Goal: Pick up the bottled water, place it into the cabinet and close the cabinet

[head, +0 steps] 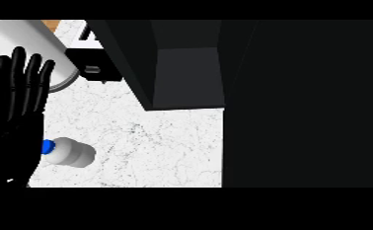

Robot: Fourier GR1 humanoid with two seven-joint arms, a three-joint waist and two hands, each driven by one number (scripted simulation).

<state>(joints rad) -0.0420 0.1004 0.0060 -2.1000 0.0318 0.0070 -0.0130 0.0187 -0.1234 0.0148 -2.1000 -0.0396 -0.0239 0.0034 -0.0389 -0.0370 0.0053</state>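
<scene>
you see the left robot hand [22,93] at the view's left edge, fingers straight and spread, pointing up, holding nothing. the bottled water [69,151] stands upright on the white marbled table [153,150], just below and right of that hand, its blue cap on top. the dark cabinet [189,76] stands open beyond it.

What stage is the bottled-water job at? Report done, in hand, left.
Done: nothing visible. The water bottle with blue cap stands upright on the marble counter, outside the dark cabinet. In hand: nothing; the left robot hand is open beside it. Left: grasp, place inside, close the cabinet.
</scene>
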